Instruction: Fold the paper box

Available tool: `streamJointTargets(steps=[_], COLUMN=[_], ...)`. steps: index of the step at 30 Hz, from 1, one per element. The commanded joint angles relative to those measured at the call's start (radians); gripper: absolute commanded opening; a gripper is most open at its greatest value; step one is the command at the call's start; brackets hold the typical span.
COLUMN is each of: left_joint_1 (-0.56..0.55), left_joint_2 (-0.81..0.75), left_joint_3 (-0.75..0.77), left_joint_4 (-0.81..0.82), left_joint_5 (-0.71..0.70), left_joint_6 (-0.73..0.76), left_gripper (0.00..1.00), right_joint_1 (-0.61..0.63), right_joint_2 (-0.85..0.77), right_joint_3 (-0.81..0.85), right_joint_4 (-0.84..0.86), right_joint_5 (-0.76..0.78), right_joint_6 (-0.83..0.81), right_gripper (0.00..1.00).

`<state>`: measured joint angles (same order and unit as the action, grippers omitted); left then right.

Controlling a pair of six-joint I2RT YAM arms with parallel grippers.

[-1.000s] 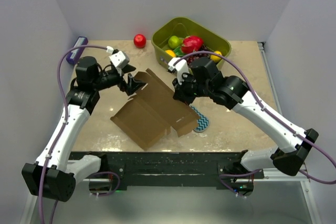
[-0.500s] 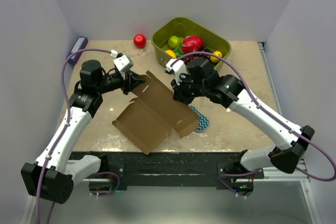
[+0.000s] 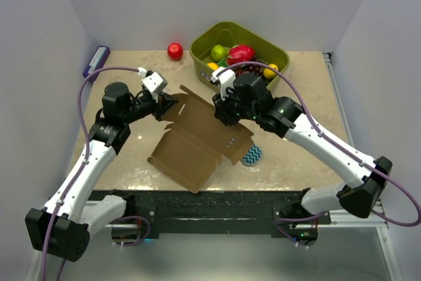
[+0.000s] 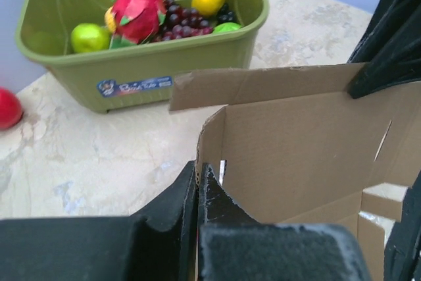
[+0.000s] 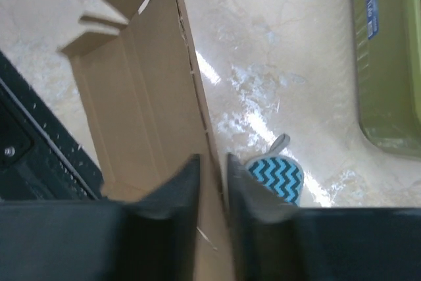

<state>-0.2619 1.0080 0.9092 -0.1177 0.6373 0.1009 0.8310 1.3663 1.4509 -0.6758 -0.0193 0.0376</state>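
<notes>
The paper box (image 3: 197,143) is held up above the middle of the bench (image 3: 296,162). It is half flat, with its back walls standing up. It looks thin and light. It will bend easily and could tear or slide, so it is best held by a wall's edge, near a crease.

The left gripper (image 3: 173,104) is squeezed tight on the left wall's edge. The right gripper (image 3: 221,114) is open just a little. The right wall's edge sits between its fingers (image 5: 164,192), not pinched.

Both arms reach in high from the sides and lean toward each other.
</notes>
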Motion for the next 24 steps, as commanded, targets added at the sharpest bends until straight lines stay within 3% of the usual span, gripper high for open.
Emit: streamJointTargets(steps=[1, 2, 4, 5, 9, 16, 24], left_joint_1=[-0.003, -0.003, -0.003, -0.002, -0.003, -0.002, -0.002], left_joint_2=[-0.020, -0.020, -0.017, -0.016, -0.005, -0.011, -0.014], left_joint_3=[-0.033, -0.041, -0.043, -0.044, -0.044, -0.049, -0.052], left_joint_4=[0.067, 0.073, 0.075, 0.076, 0.073, 0.076, 0.081], left_joint_5=[-0.178, -0.188, -0.205, -0.209, -0.254, -0.266, -0.252], left_joint_6=[-0.078, -0.090, -0.093, -0.093, -0.127, -0.139, -0.142], left_gripper=[0.00, 0.00, 0.00, 0.00, 0.00, 0.00, 0.00], right_joint_1=[-0.024, -0.070, -0.140, -0.205, -0.262, -0.328, -0.369], right_joint_2=[-0.050, -0.064, -0.073, -0.093, -0.200, -0.325, -0.306], right_joint_3=[-0.064, -0.113, -0.151, -0.190, -0.318, -0.527, -0.681], right_joint_4=[0.198, 0.231, 0.298, 0.318, 0.459, 0.516, 0.709], right_joint_5=[0.081, 0.072, 0.032, -0.011, -0.053, -0.033, -0.087], right_joint_6=[0.081, 0.084, 0.102, 0.120, 0.146, 0.203, 0.239], right_gripper=[0.41, 0.58, 0.69, 0.80, 0.98, 0.99, 0.95])
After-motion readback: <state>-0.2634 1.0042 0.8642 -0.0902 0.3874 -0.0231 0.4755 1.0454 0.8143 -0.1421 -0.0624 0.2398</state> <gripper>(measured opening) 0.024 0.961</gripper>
